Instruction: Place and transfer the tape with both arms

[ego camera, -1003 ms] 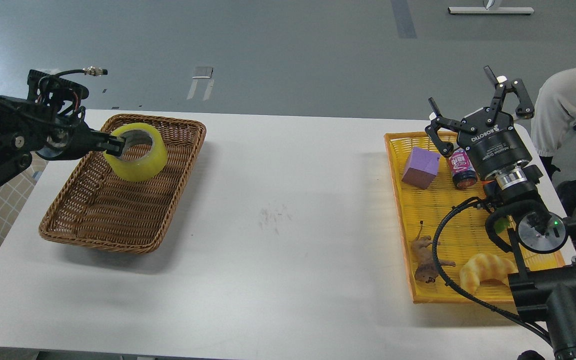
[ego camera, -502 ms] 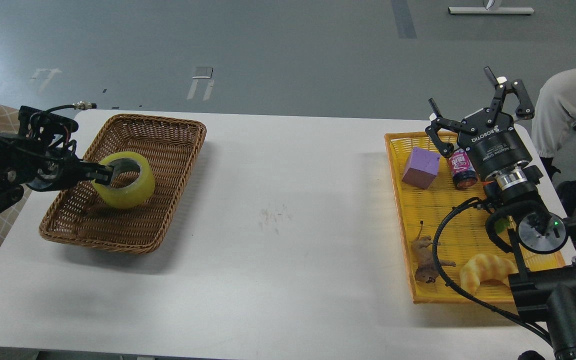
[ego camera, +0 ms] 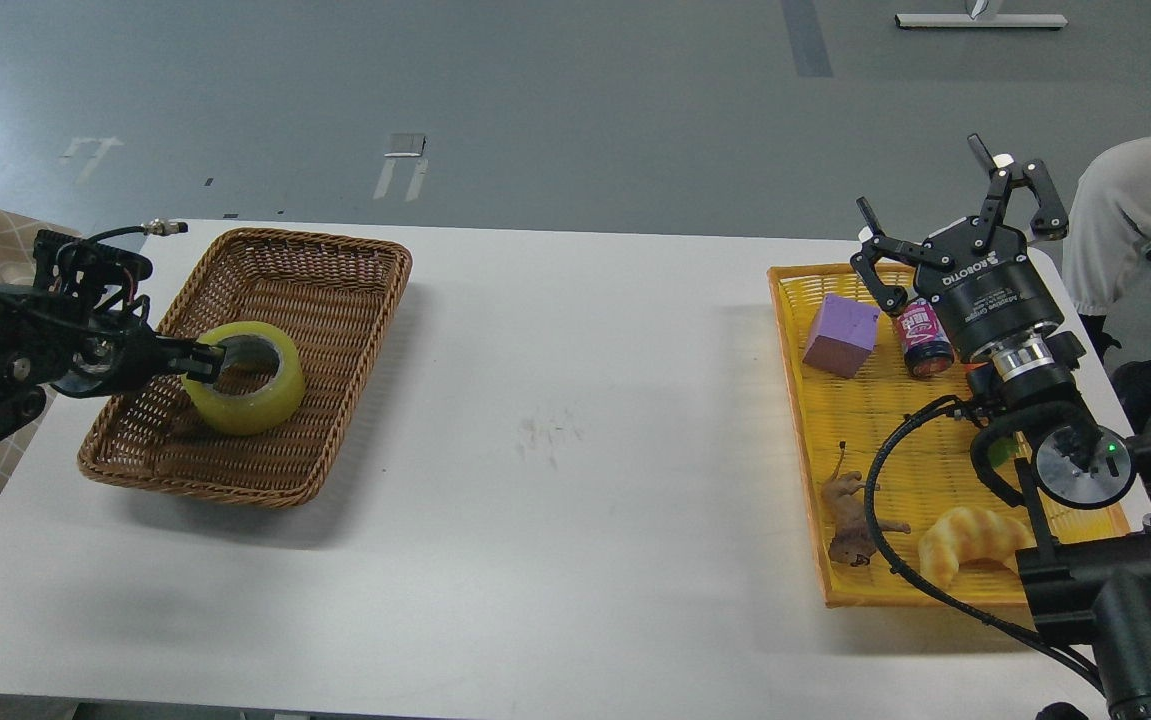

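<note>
The tape (ego camera: 257, 393) is a yellowish roll with a grey-white core. It sits low inside the brown wicker basket (ego camera: 335, 290) at the table's left. My left gripper (ego camera: 205, 364) comes in from the left and is shut on the roll's left wall, one finger inside the core. My right gripper (ego camera: 950, 215) is open and empty, fingers spread, raised above the far end of the yellow tray (ego camera: 885, 420).
The yellow tray holds a purple cube (ego camera: 841, 335), a small red can (ego camera: 922, 337), a toy lion (ego camera: 850, 520) and a golden croissant (ego camera: 975, 541). A person's leg (ego camera: 1135, 210) is at the far right. The white table (ego camera: 575, 430) lies between basket and tray.
My left gripper has lowered the tape from above the basket's far part down and toward the near left inside the basket. The right arm has not moved.
</note>
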Robot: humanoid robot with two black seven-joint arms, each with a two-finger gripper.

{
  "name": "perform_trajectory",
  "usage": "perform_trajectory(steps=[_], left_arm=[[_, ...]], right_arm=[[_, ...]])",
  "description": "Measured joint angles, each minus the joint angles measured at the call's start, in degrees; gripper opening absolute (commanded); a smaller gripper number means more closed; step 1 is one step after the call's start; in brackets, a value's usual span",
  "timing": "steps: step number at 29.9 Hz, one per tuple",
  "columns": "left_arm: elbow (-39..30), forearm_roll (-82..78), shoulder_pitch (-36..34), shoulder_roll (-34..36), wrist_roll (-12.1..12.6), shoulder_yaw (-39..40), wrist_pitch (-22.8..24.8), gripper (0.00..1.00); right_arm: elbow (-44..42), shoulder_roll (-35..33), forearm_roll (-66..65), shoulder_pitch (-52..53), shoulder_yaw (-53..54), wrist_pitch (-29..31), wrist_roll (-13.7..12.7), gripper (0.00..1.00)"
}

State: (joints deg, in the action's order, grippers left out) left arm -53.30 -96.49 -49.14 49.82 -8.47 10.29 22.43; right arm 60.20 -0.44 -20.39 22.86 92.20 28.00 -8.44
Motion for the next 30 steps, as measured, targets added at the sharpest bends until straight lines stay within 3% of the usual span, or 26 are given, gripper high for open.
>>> perform_trajectory(steps=[10, 21, 24, 30], left_arm=[[-0.44, 4.71, -1.14, 0.90, -0.14, 0.34, -0.15, 0.76], [-0.85, 29.93, -14.92, 1.51, -0.60, 0.60, 1.48, 0.87], [-0.82, 36.82, -17.87, 0.81, -0.99, 0.97, 1.55, 0.96], [-0.67, 52.05, -19.89, -2.44, -1.58, 2.92, 1.42, 0.98]], right_arm=[[-0.01, 0.07, 0.00, 0.17, 0.06, 0.00, 0.00, 1.00], [0.06, 0.03, 0.00, 1.16, 0.00, 0.00, 0.00, 1.00], [0.06, 0.00, 0.00, 1.56, 0.00, 0.00, 0.00, 1.00], [0.06, -0.26, 0.00, 2.54, 0.00, 0.00, 0.00, 1.00]])
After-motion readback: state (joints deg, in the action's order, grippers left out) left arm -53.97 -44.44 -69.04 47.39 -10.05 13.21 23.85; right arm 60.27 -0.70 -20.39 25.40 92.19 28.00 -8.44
